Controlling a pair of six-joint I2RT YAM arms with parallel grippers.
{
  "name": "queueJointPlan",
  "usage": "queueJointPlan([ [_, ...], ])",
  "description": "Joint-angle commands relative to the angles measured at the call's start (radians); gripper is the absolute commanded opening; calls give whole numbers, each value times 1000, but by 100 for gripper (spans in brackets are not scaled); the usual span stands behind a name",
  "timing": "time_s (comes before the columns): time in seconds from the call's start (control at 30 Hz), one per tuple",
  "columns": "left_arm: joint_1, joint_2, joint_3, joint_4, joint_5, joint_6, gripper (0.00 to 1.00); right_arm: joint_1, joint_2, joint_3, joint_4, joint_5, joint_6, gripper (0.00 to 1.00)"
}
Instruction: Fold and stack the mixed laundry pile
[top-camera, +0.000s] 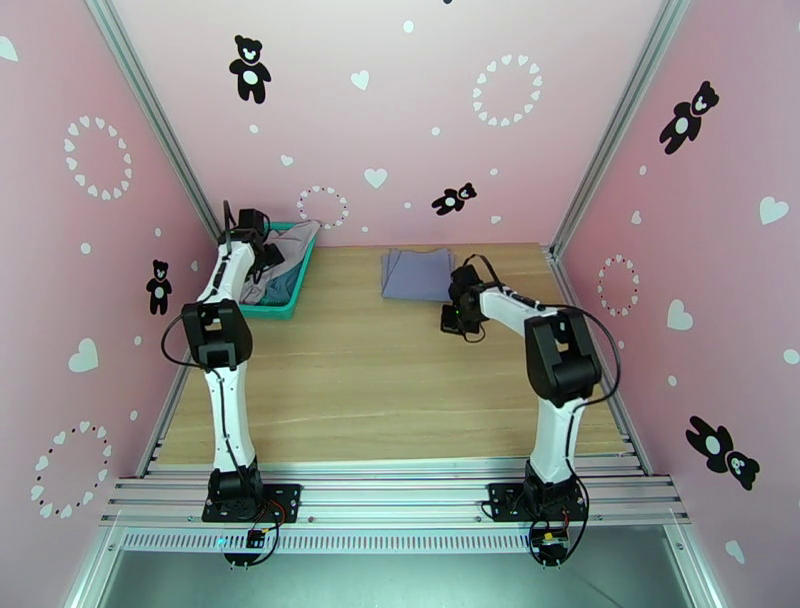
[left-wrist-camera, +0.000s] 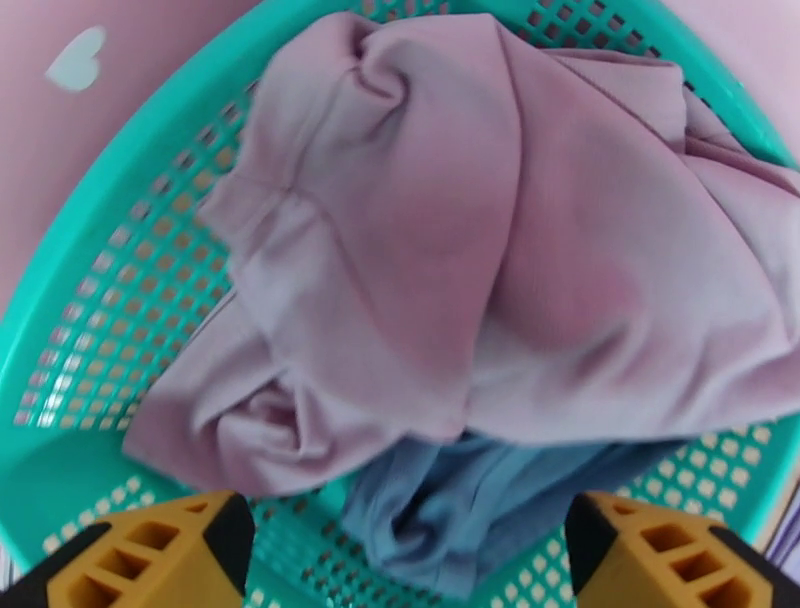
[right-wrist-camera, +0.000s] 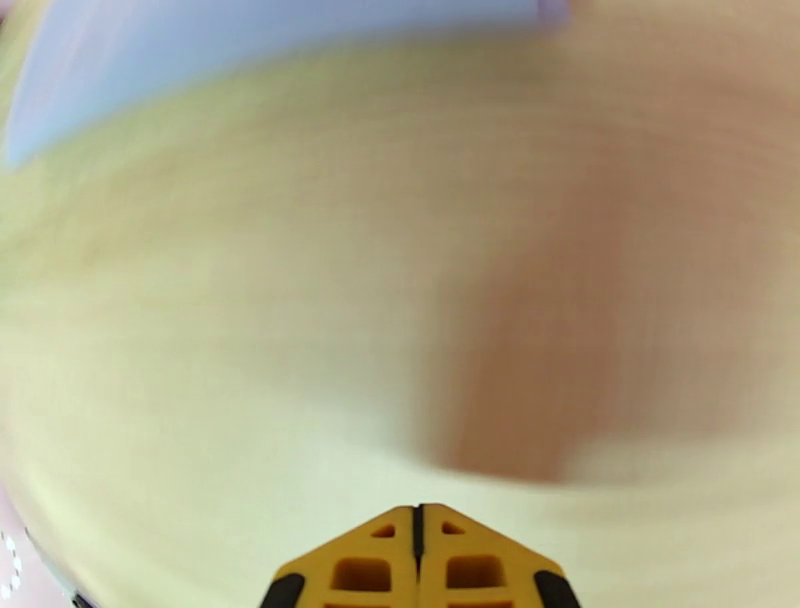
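Right at the lens, your left jaws stood spread wide, one yellow tip in each lower corner of the wrist view. Nothing was between them as they hung over the basket. Inside it the mauve garment lay bunched on top, and the blue top poked out from under its near edge. Both looked light, thin and limp, so you could expect them to sag, trail and perhaps drag each other along. I'd have had you pinch a raised ridge of the mauve one, by the crumpled hem at lower left, not a flat stretch. A deep bite could well have caught the blue top or the mesh below.

Your right jaws were pressed together, empty, low over bare table, in a view smeared with blur.

From above you got the layout, which the wrist views could not give. The folded garment lay flat at the back of the table, just beside the right jaws and well apart from the basket at far left. The left wrist view let you read how the basket's cloths overlapped; from above they were a small grey heap. The right wrist view caught a lavender strip of the folded garment along its upper edge.
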Motion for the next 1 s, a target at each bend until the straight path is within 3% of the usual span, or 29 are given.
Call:
queueJointPlan([
  [0.0,-5,84,118,-38,-17,58,87,18,-97,-108,33,-34,-6,3],
  [0.13,2,174,213,-65,-27,69,83,34,-167,-218,51,-46,6,3],
  [0.2,15,191,214,-58,-11,59,72,39,-198,-265,60,-43,18,2],
  [0.23,20,195,210,-53,-1,55,64,41,-211,-280,64,-44,23,2],
  [0.37,35,179,186,-25,11,47,6,47,-263,-319,65,-32,46,1],
  [0.4,34,169,180,-17,11,49,0,49,-272,-321,62,-28,50,0],
  [0.6,34,-8,144,10,76,33,0,60,-318,-305,39,-5,58,0],
  [0.73,26,-207,149,-20,102,26,0,70,-348,-300,28,-2,64,0],
  [0.87,21,-399,183,-144,218,-29,0,86,-408,-323,15,24,74,0],
  [0.97,-12,-568,91,-187,323,-65,0,87,-462,-350,6,35,82,0],
])
